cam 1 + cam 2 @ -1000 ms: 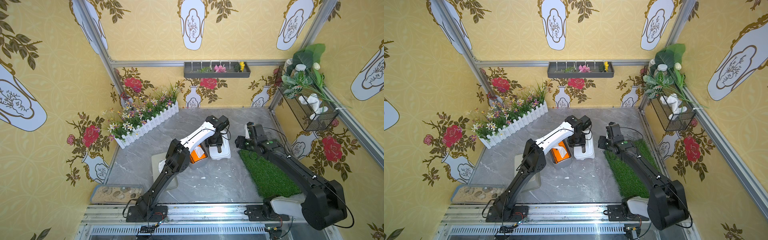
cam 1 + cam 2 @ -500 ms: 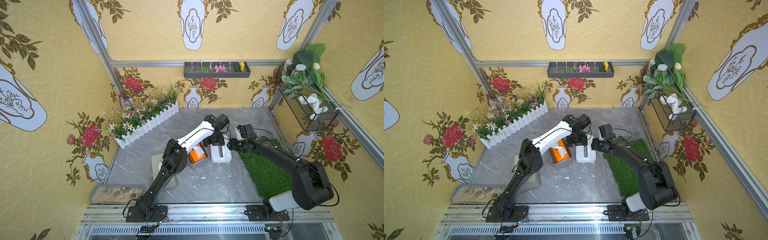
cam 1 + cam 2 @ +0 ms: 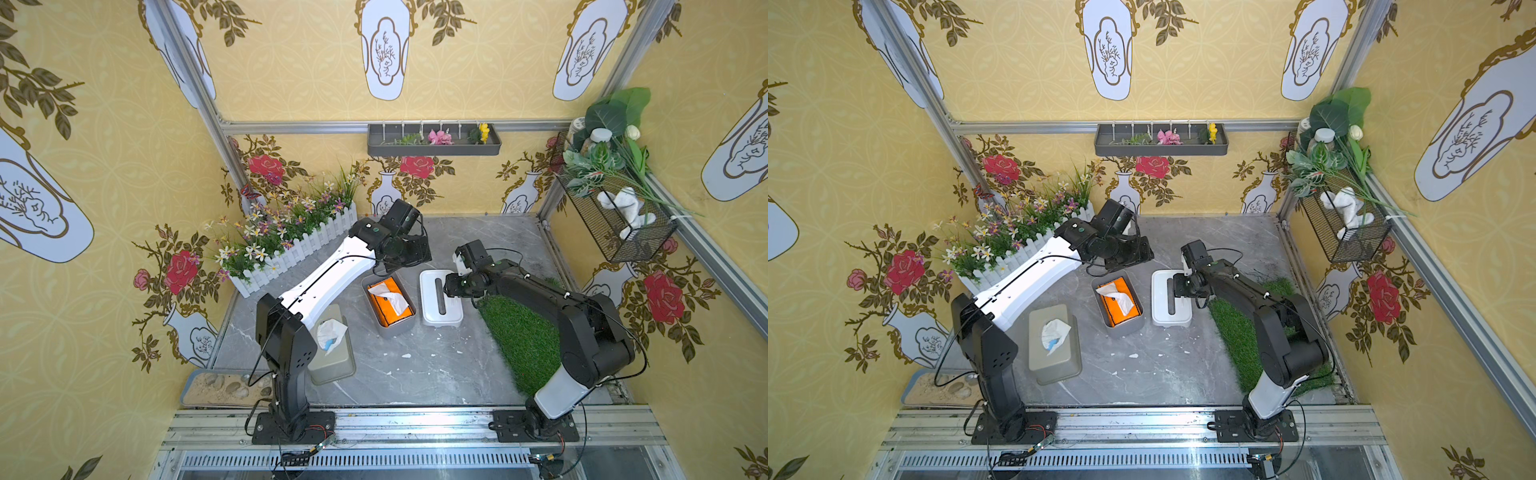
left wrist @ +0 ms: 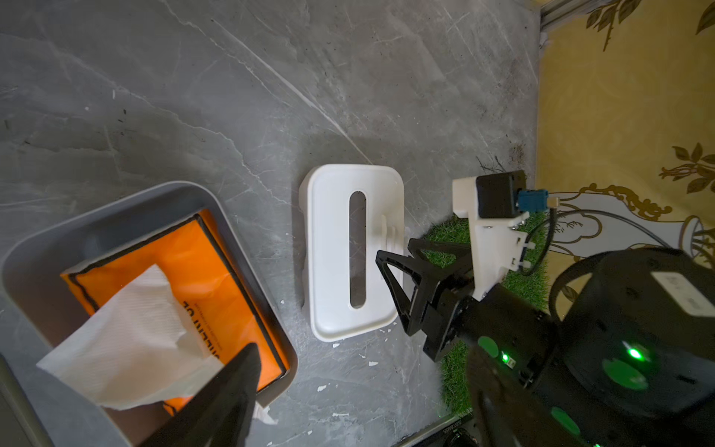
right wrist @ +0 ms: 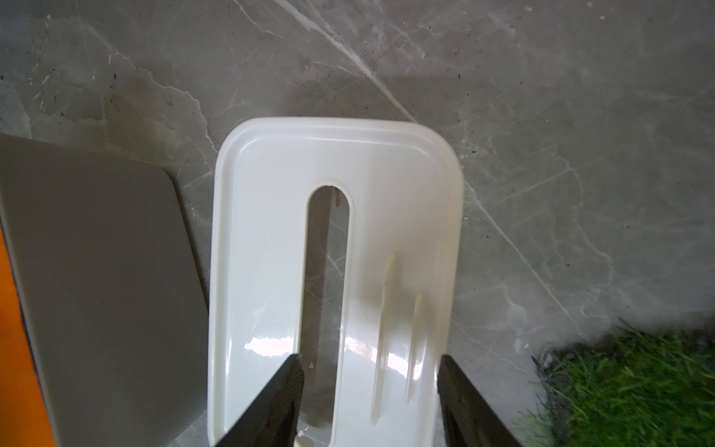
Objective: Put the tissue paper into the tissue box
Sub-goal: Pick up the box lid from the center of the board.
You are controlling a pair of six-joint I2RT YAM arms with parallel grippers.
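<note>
Right pincer (image 5: 369, 360) open astride one side of the white lid (image 5: 271, 193) on the counter (image 3: 415, 365); left pincer (image 3: 411, 255) open, both fingers show. Orange tissue pack (image 3: 382, 311) sits in the grey tissue box (image 3: 392, 331). Risk: shallow pinch slips off glossy lid, or loose sheet (image 3: 390, 297) jams under it.

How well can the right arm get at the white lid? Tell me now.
Probably yes. The right gripper hangs at the right long side of the lid, jaws open astride it, and nothing lies between them. The lid lies flat on the table, uncovered.
</note>
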